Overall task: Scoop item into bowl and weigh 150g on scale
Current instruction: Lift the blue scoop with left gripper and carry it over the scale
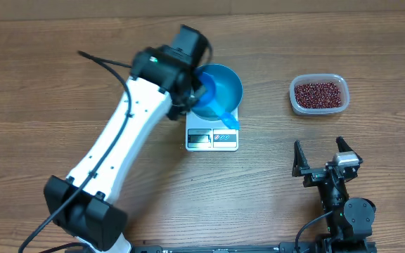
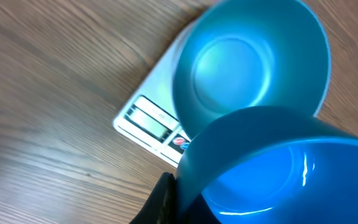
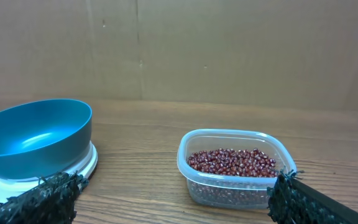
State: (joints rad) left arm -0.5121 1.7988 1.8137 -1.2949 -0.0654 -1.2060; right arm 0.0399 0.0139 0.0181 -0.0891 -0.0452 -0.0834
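The blue bowl [image 1: 220, 83] stands on the white scale [image 1: 211, 138], and its inside [image 2: 241, 62] looks bare. My left gripper [image 1: 190, 93] is at the bowl's left rim, shut on a small blue scoop [image 1: 223, 116] that slants over the scale's front. In the left wrist view the scoop [image 2: 278, 168] fills the foreground against a black finger [image 2: 163, 199]. The red-brown beans [image 1: 318, 93] lie in a clear container [image 3: 235, 186] to the right. My right gripper [image 1: 322, 151] is open near the front edge, facing the beans [image 3: 232, 160], nothing between its fingers.
The scale's display [image 2: 148, 119] faces the table's front. In the right wrist view the bowl [image 3: 36, 134] sits at the left on the scale [image 3: 79, 167], with a brown cardboard wall behind. The white left arm [image 1: 118, 147] crosses the table's left half.
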